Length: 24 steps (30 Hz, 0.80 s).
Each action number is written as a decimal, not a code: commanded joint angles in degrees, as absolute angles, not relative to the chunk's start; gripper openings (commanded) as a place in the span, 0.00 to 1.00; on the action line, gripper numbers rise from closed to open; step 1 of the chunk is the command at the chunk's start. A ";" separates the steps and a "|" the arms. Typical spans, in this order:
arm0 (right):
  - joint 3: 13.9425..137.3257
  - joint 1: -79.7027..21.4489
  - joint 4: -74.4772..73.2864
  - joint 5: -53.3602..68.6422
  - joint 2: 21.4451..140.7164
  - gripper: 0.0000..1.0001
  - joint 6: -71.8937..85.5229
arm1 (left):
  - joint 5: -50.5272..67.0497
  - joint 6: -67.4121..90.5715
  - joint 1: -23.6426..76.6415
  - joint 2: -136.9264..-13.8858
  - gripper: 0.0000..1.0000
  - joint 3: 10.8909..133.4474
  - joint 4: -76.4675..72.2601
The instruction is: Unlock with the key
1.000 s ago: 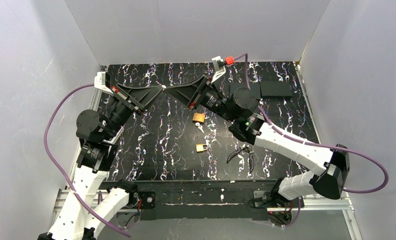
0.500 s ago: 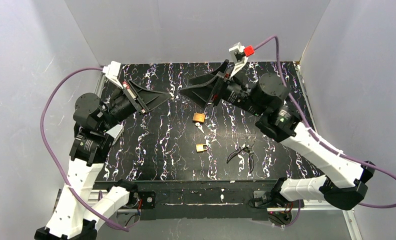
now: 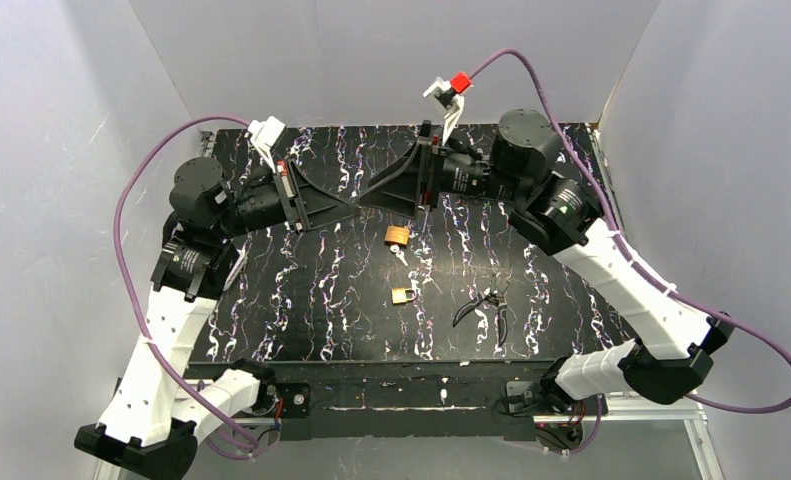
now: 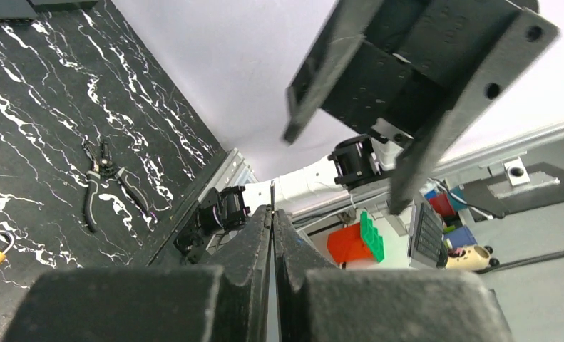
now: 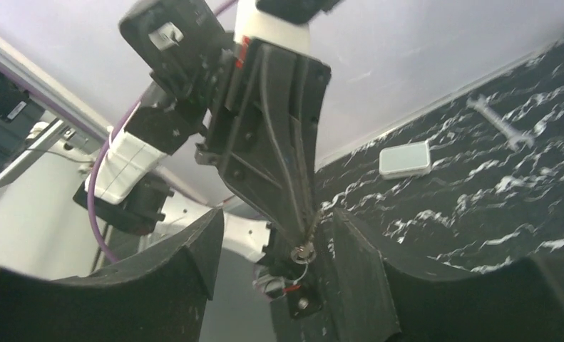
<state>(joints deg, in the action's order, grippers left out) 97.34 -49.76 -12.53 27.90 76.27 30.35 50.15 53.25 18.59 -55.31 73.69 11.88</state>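
Top external shows marbled black table (image 3: 301, 300), pale walls (image 3: 391, 60).

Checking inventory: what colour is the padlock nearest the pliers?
The padlock is brass-gold, clearest from top external.

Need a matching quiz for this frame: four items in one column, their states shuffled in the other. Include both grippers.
Column 1
1. left gripper
2. right gripper
3. tiny flat dull-metal key
4. black-handled pliers

Column 2
A. lying on the black marbled table
B. open, fingers wide apart
C. shut
D. pinched at fingertips, off the table

Pairs: 1-C, 2-B, 3-D, 4-A
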 commanded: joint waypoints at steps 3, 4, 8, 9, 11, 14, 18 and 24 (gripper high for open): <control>98.03 -48.63 -12.92 33.67 77.11 0.61 33.51 | 56.36 51.28 18.68 -55.45 0.00 77.63 12.04; 97.96 -48.54 -13.00 33.78 77.33 0.60 33.72 | 56.53 51.25 18.70 -55.52 0.00 77.71 11.98; 95.88 -48.21 -9.81 34.70 77.30 0.54 36.36 | 57.36 51.24 18.74 -55.72 0.00 77.71 11.95; 95.40 -48.17 -9.03 34.84 77.27 0.53 36.90 | 57.32 51.30 18.78 -55.66 0.00 77.57 11.95; 95.38 -48.16 -8.52 35.26 77.61 0.52 37.38 | 57.30 51.22 18.66 -55.50 0.00 77.48 11.95; 96.08 -48.16 -8.66 36.38 78.57 0.50 37.62 | 57.29 51.27 18.75 -55.42 0.00 77.44 11.95; 96.00 -48.16 -7.25 37.42 79.17 0.45 38.46 | 57.48 51.30 18.70 -55.37 0.00 77.38 11.95; 96.32 -48.16 -6.53 38.49 80.01 0.39 38.98 | 56.95 51.18 18.72 -55.34 0.00 76.98 11.69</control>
